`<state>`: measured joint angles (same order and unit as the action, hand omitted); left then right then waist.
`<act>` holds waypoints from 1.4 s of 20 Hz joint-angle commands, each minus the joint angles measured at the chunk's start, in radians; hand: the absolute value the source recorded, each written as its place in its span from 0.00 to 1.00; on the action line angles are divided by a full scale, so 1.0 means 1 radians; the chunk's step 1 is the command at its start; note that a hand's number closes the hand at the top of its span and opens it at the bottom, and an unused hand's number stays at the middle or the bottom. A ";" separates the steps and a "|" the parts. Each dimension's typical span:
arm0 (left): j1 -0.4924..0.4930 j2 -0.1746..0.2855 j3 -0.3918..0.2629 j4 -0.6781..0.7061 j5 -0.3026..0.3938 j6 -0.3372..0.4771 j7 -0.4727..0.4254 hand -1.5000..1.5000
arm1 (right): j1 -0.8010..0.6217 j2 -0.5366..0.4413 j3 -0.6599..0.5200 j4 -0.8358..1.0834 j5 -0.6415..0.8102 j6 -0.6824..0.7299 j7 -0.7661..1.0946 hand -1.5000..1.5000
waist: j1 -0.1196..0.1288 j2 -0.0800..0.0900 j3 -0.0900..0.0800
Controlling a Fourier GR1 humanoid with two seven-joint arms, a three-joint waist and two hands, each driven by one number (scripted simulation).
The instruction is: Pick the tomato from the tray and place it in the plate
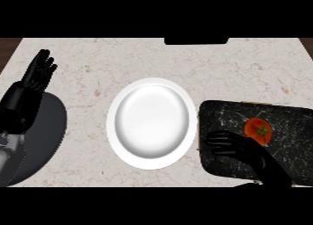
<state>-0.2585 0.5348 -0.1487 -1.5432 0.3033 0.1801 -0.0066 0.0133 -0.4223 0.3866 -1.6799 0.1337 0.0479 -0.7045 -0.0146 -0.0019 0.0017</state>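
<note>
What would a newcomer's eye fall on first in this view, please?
Probably the red tomato on the dark marbled tray at the right, with the right robot hand open just beside it. Next, the large white plate at the centre of the counter; the left robot hand rests open at the left edge.

glossy white plate (151, 123), veined black marble tray (289, 127), speckled stone counter (250, 70)

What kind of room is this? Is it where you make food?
Most likely a kitchen. There is a pale stone counter, a white plate on it, and a red tomato lying on a dark tray, things you would find where food is made.
</note>
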 commanded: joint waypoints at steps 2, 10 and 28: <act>-0.033 0.003 0.027 0.031 0.002 -0.045 0.023 0.50 | 0.041 -0.126 -0.155 -0.157 -0.040 0.029 0.001 0.00 | -0.003 0.000 -0.002; -0.023 -0.015 0.025 0.010 -0.025 -0.004 0.030 0.50 | 0.057 -0.377 -0.250 -0.313 0.227 0.031 0.379 0.00 | -0.020 -0.003 -0.006; 0.017 -0.059 0.075 -0.064 -0.067 -0.076 0.070 0.50 | -0.033 -0.386 -0.164 -0.336 0.516 0.367 0.802 0.00 | 0.018 0.002 -0.002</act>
<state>-0.2545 0.4788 -0.1110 -1.5983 0.2383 0.1352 0.0628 0.0272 -0.8425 0.2431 -2.0944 0.6005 0.3908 0.1205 0.0010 -0.0005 -0.0006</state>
